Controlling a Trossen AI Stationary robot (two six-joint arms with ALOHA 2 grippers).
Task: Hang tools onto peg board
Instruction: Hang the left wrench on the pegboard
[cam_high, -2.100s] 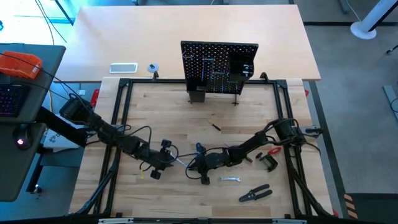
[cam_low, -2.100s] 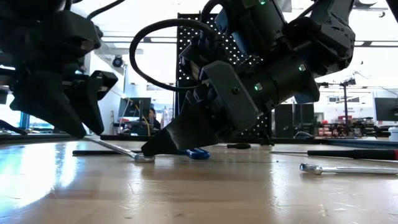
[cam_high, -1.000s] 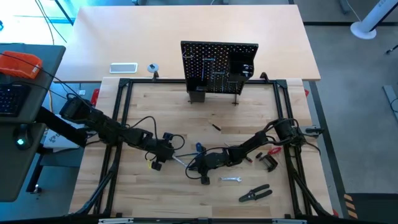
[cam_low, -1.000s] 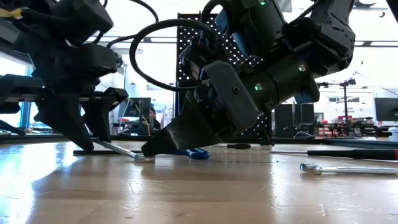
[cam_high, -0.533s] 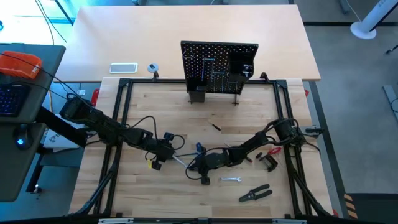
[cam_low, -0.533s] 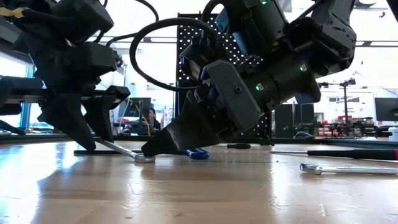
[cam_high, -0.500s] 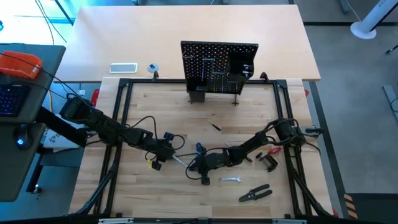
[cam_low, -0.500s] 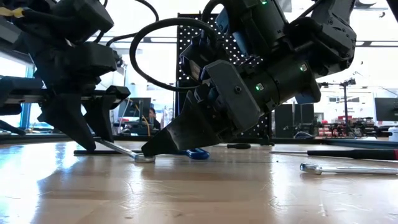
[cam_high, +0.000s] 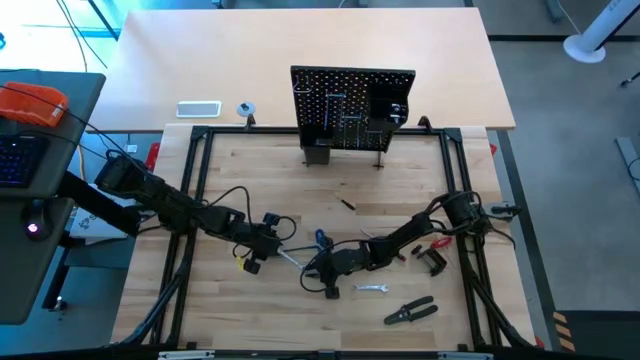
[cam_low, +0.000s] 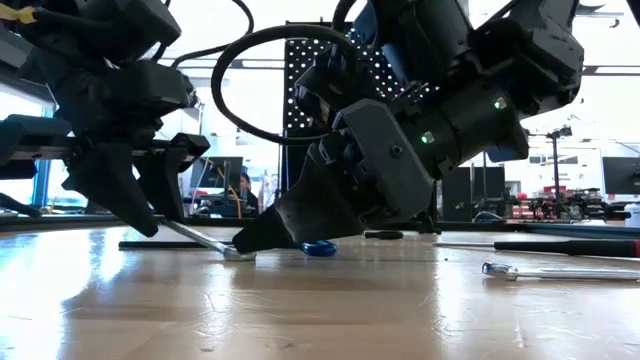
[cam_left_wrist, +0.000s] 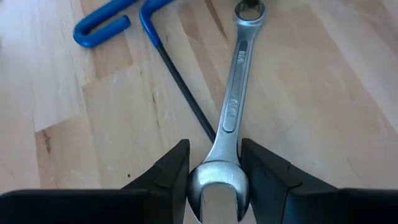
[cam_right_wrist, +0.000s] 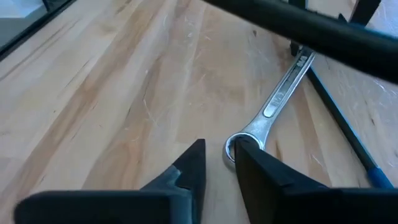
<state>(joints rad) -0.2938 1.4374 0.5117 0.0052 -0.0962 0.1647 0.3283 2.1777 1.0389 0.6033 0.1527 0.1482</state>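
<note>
two arms are meeting over one tool in the middle of the bench (cam_high: 260, 320), and most of the risk is sitting there. nearest the front edge, the black-handled pliers (cam_high: 410, 312) and a small silver wrench (cam_high: 370, 288) are lying untouched, with the red-and-black clamp (cam_high: 432, 260) off to the right.

further in, the left gripper (cam_left_wrist: 214, 163) is pinching the open-ended head of the long silver wrench (cam_left_wrist: 233, 106) between its jaws. that end is riding just above the wood while the ring end is resting on it. the right gripper (cam_right_wrist: 214, 155) is pointing at a slant down at the ring end, its jaws slightly spread with nothing between them and one fingertip right against the ring.

what could go wrong: the wrench is being held by its head alone, so it is likely to pivot or slide out of the pinch once it is raised. the right fingertip, standing so close, could snag the ring and knock the tool loose. the dark shaft of the blue-handled bent key (cam_left_wrist: 102, 28) is running just beside the wrench and could be dragged along.

the left arm is stretching in low from the left, wrist tipped toward the wood. the right arm is coming in from the right, folded low, with its wrist angled gently downward.

at the far edge, the peg board (cam_high: 352, 105) is standing upright, well apart from the wrench, so a long carry is waiting.
</note>
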